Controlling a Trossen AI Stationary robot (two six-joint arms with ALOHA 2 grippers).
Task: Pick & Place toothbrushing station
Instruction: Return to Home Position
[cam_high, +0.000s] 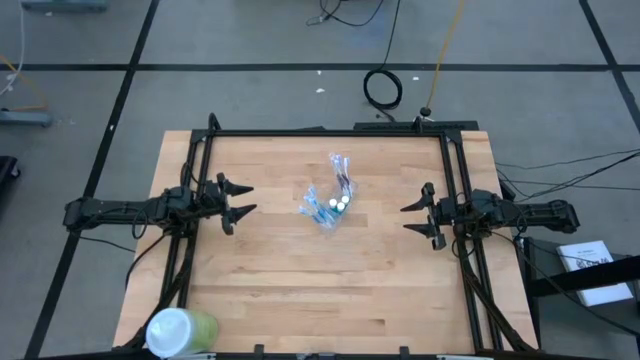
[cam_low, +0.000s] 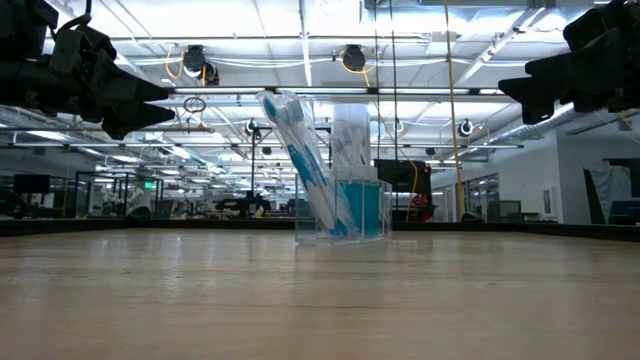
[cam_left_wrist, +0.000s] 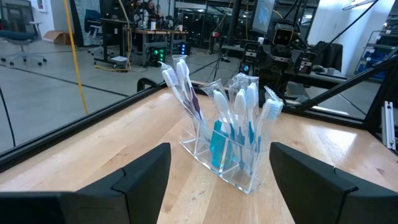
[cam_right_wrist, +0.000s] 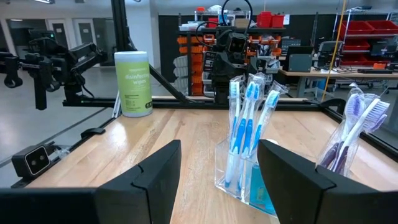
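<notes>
The toothbrushing station (cam_high: 330, 203) stands upright on its base near the table's middle: a clear plastic holder (cam_left_wrist: 227, 163) with several blue-and-white toothbrushes (cam_left_wrist: 239, 118) standing in it, some wrapped in clear film, and teal tubes low inside (cam_left_wrist: 219, 146). It also shows in the low view (cam_low: 340, 190) and the right wrist view (cam_right_wrist: 249, 149). My left gripper (cam_high: 236, 201) is open and empty, raised at the table's left. My right gripper (cam_high: 418, 217) is open and empty, raised at the table's right. Both point toward the station.
A green wipes canister with a white lid (cam_high: 180, 331) stands at the table's near left corner and shows in the right wrist view (cam_right_wrist: 133, 84). A black frame (cam_high: 330, 131) runs along the table's far edge and sides. Bare wood lies around the station.
</notes>
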